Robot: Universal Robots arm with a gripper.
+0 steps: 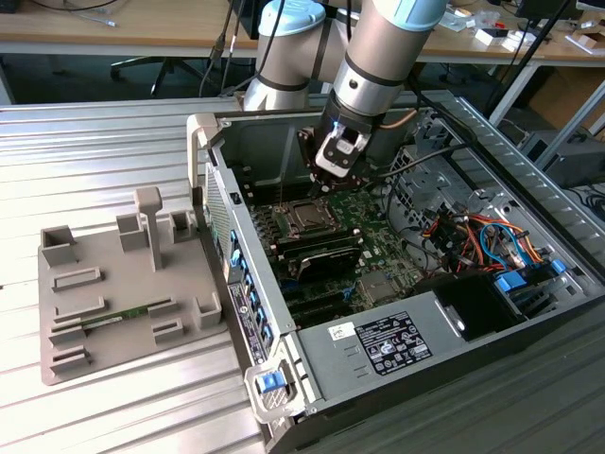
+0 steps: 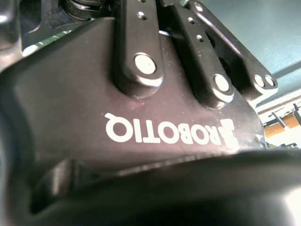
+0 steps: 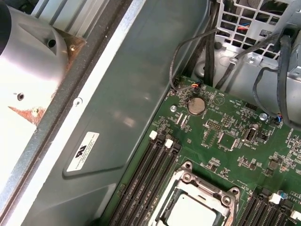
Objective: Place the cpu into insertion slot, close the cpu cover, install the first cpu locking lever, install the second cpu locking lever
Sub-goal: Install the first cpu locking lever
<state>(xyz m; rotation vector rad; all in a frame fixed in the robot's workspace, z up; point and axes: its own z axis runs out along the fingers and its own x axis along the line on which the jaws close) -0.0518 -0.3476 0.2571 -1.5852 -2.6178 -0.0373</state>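
In the insertion slot [image 3: 165, 201] on the green board sits the cpu [image 3: 188, 215], silvery top up and lying flat. The cpu cover [image 3: 207, 186] appears to lie down around it, its frame bordering the chip's edges. Whether either locking lever is latched, I cannot tell.

Long black memory slots [image 3: 146, 179] run just beside the socket, and a coin cell [image 3: 196, 105] sits farther up the board, near the case's grey wall [image 3: 141, 84].

In the exterior view the end effector [image 1: 333, 180] hangs above the board, near the socket but apart from it, touching nothing. It is clenched shut. The open computer case [image 1: 217, 189] rests on a ribbed metal desk [image 1: 95, 151], with a grey parts tray [image 1: 57, 312] right beside it on the exterior view's left.

Judging from this, placing is done and the work stands at the cover and levers. Doing it well means pressing squarely on the frame, never on the chip, keeping the cover flat, and staying off the memory slots and loose cables [image 3: 183, 52].
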